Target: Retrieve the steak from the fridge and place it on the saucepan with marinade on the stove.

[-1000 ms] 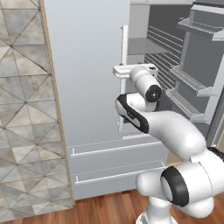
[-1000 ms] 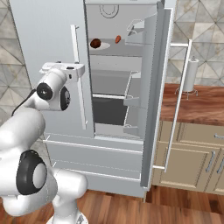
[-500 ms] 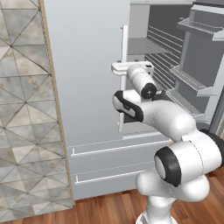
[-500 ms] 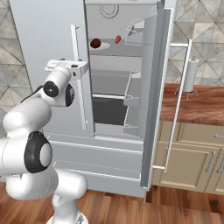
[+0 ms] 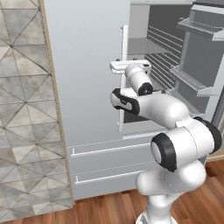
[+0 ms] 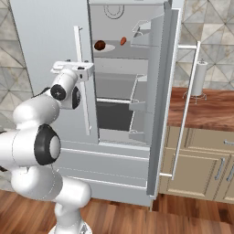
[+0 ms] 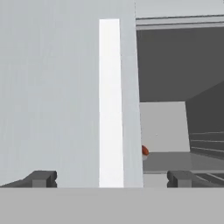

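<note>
Retrieval stage, early. From left to right: the fridge's (image 6: 41, 41) closed left door is standing just left of the end effector (image 7: 109, 178), whose fingers (image 7: 41, 178) are spreading fully apart and holding nothing, straddling the door's white bar handle (image 7: 109, 100). Right of the end effector the right door (image 6: 160, 91) is hanging open, exposing the grey shelves. The steak (image 6: 100, 45) is lying on an upper shelf, above and to the right of the end effector, beside a small orange-red item (image 6: 123, 40). Judged progress: fridge opened; reaching, grasping, carrying and placing on the saucepan all remaining.
</note>
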### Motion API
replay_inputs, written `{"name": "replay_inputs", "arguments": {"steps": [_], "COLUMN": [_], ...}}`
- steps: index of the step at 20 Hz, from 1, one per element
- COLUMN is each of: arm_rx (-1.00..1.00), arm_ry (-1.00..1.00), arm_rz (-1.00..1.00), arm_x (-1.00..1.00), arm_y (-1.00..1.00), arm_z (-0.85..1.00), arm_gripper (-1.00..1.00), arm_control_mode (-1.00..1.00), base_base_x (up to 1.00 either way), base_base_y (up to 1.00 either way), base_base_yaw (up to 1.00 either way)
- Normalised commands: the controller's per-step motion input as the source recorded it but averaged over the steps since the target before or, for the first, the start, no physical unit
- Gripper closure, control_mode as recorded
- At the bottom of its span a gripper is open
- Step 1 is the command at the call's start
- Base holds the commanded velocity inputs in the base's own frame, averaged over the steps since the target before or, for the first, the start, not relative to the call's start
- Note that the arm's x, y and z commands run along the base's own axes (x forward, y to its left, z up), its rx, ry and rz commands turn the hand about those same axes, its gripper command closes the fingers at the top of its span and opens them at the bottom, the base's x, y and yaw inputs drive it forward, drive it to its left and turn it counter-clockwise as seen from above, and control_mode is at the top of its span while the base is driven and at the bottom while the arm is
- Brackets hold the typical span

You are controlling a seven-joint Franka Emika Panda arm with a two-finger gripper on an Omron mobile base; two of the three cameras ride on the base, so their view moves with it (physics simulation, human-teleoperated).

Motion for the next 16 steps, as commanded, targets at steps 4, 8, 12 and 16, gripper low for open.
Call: {"name": "replay_inputs", "arguments": {"steps": [4, 8, 12, 16], "arm_rx": [0.0, 0.0, 0.0, 0.0], "arm_ry": [0.0, 0.0, 0.0, 0.0], "arm_rz": [0.0, 0.0, 0.0, 0.0], "arm_x": [0.32, 0.3, 0.29, 0.21], "arm_y": [0.0, 0.0, 0.0, 0.0], "arm_z": [0.0, 0.01, 0.0, 0.0], "arm_gripper": [-1.0, -1.0, -1.0, -1.0], "arm_control_mode": [-1.0, -1.0, -1.0, -1.0], "base_base_x": [0.0, 0.0, 0.0, 0.0], "base_base_y": [0.0, 0.0, 0.0, 0.0], "base_base_yaw": [0.0, 0.0, 0.0, 0.0]}}
